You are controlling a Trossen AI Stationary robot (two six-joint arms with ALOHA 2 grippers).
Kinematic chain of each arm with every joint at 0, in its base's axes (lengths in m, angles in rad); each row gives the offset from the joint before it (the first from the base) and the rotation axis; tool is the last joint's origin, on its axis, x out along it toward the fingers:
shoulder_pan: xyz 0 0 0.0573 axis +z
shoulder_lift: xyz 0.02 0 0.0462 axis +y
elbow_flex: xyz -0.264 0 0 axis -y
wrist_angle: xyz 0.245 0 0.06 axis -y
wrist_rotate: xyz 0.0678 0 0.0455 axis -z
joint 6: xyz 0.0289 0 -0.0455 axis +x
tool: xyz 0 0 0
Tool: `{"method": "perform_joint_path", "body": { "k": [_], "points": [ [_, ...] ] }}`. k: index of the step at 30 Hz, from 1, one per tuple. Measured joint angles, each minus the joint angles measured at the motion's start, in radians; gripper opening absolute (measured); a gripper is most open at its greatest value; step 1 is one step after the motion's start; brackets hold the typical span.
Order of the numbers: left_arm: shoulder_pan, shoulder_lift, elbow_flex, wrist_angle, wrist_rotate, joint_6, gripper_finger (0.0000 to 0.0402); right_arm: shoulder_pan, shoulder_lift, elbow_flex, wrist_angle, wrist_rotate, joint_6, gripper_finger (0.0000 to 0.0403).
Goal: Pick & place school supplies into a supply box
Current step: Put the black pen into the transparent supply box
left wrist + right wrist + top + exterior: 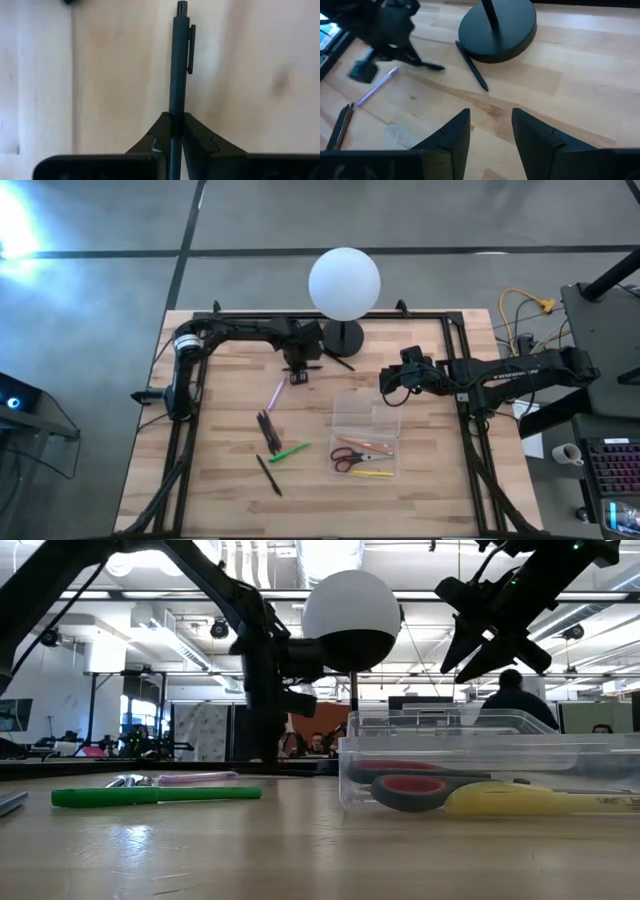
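Left pincer (299,376): sits at the far side of the table (220,480), near the lamp base, clamped on a black pen (176,75). The wrist view shows the pen's barrel pinched right between the fingers, clip end sticking out.

Loose stuff, left of the box: pink pen (276,394), a bundle of black pens (268,430), green pen (290,451) and one more lone black pen (268,475), all flat on the wood. Another black one (472,73) lies against the lamp base (497,22).

Supply box (366,438): clear, lid off, near the table's middle. Inside: red-handled scissors (348,459), a yellow pen (372,473) and an orange-brown pencil (362,443). Room for more.

Right pincer (490,132): hanging above the far end of the box, fingers apart, holding nothing.

What could go wrong: the pen looks gripped near its middle, but I'd guess it could still swing or slip on the way over. If it comes down crosswise it might bridge the box rim or bounce out. Also the right arm is parked near the box, so the two arms could bump if both go for it.
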Motion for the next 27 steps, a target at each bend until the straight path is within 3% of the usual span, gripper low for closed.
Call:
{"method": "perform_joint_path", "body": {
  "k": [7, 13, 18, 27],
  "points": [
    [-0.051, -0.171, 0.004, -0.021, 0.028, -0.139, 0.0008, 0.0, 0.0, 0.0, 0.0, 0.0, -0.04, 0.0137],
    [-0.163, -0.296, 0.008, 0.069, 0.091, -0.226, 0.0008, 0.0, 0.0, 0.0, 0.0, 0.007, -0.054, 0.0137],
    [-0.279, -0.281, 0.008, 0.181, 0.116, -0.278, 0.0008, 0.001, -0.011, 0.0, 0.0, 0.053, -0.062, 0.0137],
    [-0.452, -0.17, 0.011, 0.419, 0.115, -0.415, 0.0008, 0.0, -0.14, 0.0, -0.013, 0.138, -0.106, 0.0137]
  ]
}}
